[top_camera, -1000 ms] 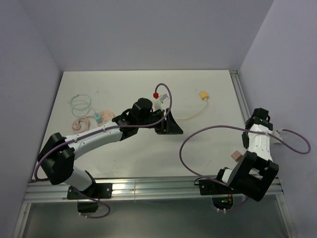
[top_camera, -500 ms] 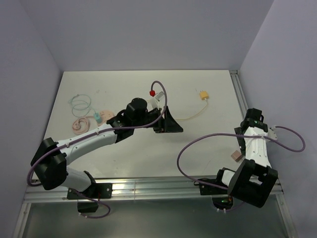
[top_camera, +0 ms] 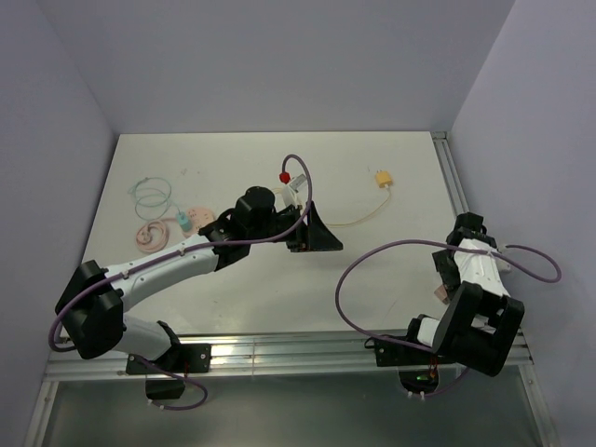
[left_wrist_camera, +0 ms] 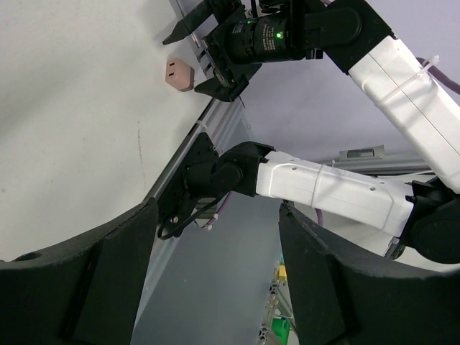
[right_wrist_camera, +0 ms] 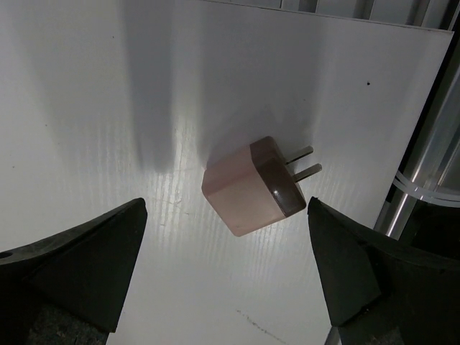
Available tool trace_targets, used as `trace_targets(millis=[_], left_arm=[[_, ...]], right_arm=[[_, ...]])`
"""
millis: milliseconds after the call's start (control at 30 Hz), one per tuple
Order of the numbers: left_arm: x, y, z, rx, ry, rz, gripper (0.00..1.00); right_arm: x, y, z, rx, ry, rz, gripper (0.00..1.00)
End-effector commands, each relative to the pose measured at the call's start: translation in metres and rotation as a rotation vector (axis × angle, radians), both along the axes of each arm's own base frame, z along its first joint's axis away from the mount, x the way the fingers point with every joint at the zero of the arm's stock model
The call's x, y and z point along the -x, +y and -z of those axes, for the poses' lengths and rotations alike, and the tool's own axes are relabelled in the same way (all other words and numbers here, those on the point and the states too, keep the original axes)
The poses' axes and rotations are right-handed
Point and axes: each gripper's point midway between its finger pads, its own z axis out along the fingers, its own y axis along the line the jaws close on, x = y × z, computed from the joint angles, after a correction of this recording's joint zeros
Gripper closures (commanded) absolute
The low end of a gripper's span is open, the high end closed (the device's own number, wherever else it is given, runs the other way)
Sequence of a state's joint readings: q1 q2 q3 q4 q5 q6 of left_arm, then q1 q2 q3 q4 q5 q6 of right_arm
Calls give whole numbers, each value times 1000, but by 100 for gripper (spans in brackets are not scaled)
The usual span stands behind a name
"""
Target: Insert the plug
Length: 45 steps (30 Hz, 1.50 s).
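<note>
Plug (top_camera: 440,295), a pink two-pin adapter, lies on the table (top_camera: 372,149) at the lower right of the top view, beside the right arm. The left gripper (top_camera: 315,233) sits mid-frame. In the left wrist view its jaws have parted and hold nothing. In the right wrist view the right gripper (right_wrist_camera: 215,287) has just sprung wide, to grasp the plug lying loose at centre, pins pointing upper right. Insertion likely needs a grasp first.

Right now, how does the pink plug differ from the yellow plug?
The pink plug is a cordless cube with two prongs; the yellow plug trails a pale cable. The pink plug lies by the table's right edge; the yellow plug farther back. Both lie free, ungripped.
</note>
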State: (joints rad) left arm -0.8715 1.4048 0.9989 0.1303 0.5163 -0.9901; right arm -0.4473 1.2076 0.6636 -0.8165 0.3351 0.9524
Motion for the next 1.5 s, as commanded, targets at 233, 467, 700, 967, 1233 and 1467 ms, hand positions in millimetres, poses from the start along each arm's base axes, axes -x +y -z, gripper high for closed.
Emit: trace_targets(millis=[233, 467, 700, 967, 1233, 1467], left_arm=[[0, -1, -22, 61, -45, 6, 26], [0, -2, -24, 65, -51, 11, 26], [0, -2, -20, 63, -45, 18, 26], [-2, -4, -23, 73, -49, 25, 26], [-1, -3, -24, 72, -49, 22, 26], [0, -2, -24, 76, -50, 22, 26]], right_arm=[[-7, -9, 1, 33, 6, -3, 0], [-6, -11, 5, 31, 42, 13, 2], [-8, -14, 5, 40, 53, 11, 5], [-11, -24, -15, 104, 33, -11, 4], [-13, -19, 0, 52, 57, -20, 4], [-14, -14, 8, 32, 72, -25, 8]])
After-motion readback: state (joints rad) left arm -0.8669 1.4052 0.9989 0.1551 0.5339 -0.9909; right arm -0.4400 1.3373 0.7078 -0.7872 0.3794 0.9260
